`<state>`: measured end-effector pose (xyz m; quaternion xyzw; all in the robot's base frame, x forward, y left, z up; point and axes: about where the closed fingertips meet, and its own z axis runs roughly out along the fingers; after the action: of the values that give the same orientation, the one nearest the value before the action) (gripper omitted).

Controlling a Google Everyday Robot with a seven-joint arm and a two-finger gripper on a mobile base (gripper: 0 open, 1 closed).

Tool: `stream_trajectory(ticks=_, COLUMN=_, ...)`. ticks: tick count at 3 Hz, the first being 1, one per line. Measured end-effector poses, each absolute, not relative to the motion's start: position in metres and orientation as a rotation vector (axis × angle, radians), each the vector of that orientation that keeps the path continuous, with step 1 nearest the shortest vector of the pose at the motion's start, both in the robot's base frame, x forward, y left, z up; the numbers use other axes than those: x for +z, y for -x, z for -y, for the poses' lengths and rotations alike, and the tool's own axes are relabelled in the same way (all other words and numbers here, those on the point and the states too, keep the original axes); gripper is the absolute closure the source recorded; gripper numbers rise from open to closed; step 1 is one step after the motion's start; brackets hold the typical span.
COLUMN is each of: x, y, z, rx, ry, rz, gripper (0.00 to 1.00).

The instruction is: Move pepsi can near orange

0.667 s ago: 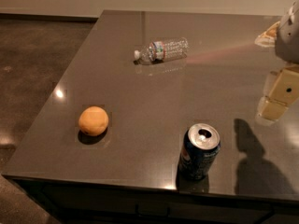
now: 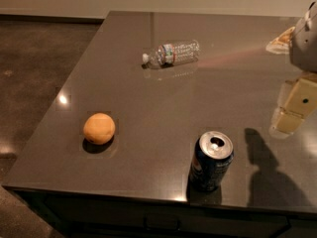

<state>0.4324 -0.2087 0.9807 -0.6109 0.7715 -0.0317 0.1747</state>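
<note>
The pepsi can stands upright near the table's front edge, dark blue with a silver top and an open pull-tab. The orange sits to its left near the front left of the table, well apart from the can. My gripper hangs at the right edge of the view, above the table, to the right of the can and a little beyond it, not touching it. Its shadow falls on the table just right of the can.
A clear plastic water bottle lies on its side further back on the dark table. The pale shape at the upper right is my gripper's other finger pad, in the air. The table's left and front edges drop to a brown floor.
The gripper has shifted very slightly; the can, orange and bottle have not moved.
</note>
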Motion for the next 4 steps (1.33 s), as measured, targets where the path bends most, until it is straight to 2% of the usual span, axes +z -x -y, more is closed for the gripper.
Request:
stream_trajectory(ticks=2, x=0.953, y=-0.39, z=0.164, rx=0.198, ry=1.848, rz=-2.002, gripper=0.0)
stream_trajectory(ticks=4, x=0.923, y=-0.366, z=0.125, rx=0.347, ry=1.911, rz=-1.872, gripper=0.0)
